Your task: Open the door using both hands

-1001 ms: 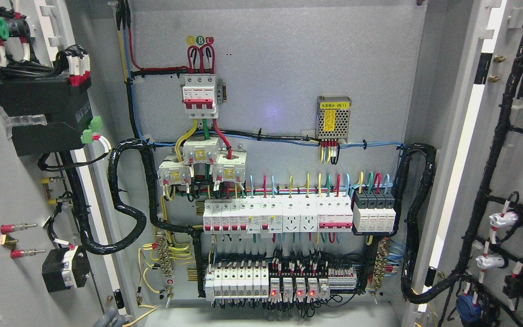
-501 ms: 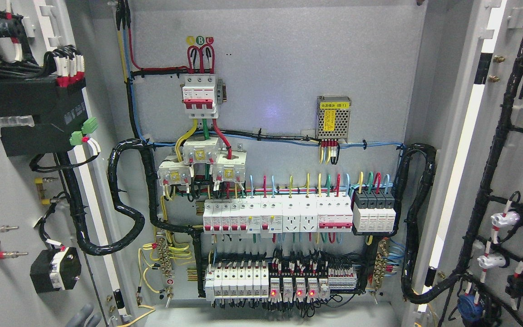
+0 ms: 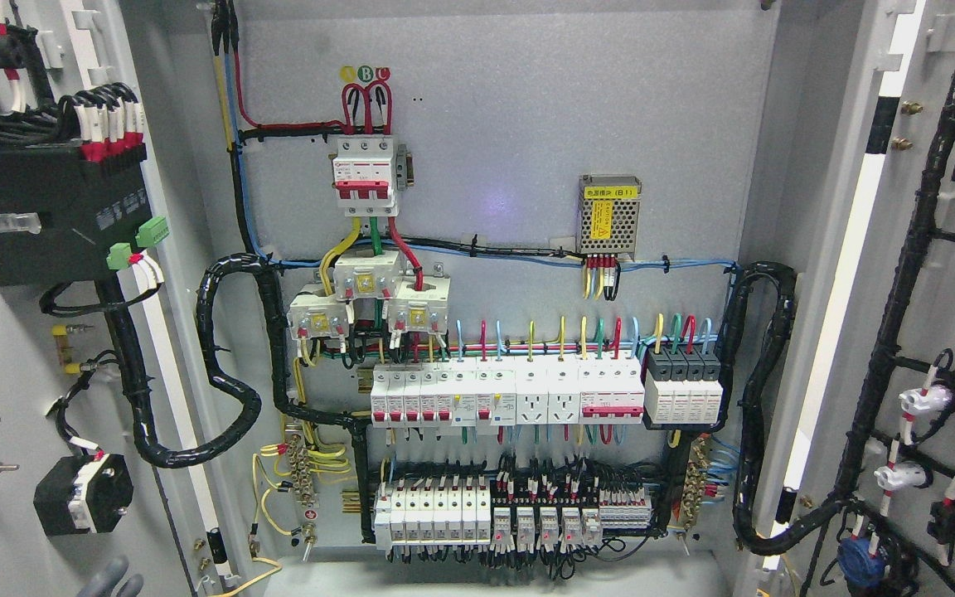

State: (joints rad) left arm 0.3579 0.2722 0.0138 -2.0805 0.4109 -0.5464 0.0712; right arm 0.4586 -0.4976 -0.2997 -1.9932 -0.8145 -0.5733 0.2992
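Only one hand shows — the left hand (image 3: pixel 109 578), a pair of grey fingers (image 3: pixel 100 575) poking up at the bottom edge, low on the left. The palm is cut off by the frame, so whether those fingers are spread, curled or pressed on anything cannot be told. The right hand is out of view.

The left door (image 3: pixel 5 348) stands directly above and just beside that hand, swung outward, its inner face turned toward the camera and carrying a black box (image 3: pixel 50 211) and wire bundles. Its long axis runs up and down, and its hinge edge (image 3: pixel 164 348) lies just to the hand's right, toward the cabinet (image 3: pixel 494 149). So any further push would likely go outward and to the left, away from the hinge line, with the hand low on the panel.

The right door (image 3: pixel 942 274) lies far across from this hand, on the other side of the open cabinet, also swung wide with its black cable harness (image 3: pixel 884 348) showing. The left hand is plainly the nearer one to the left door — the right door would fall to the unseen arm.

Both doors look close to fully open.
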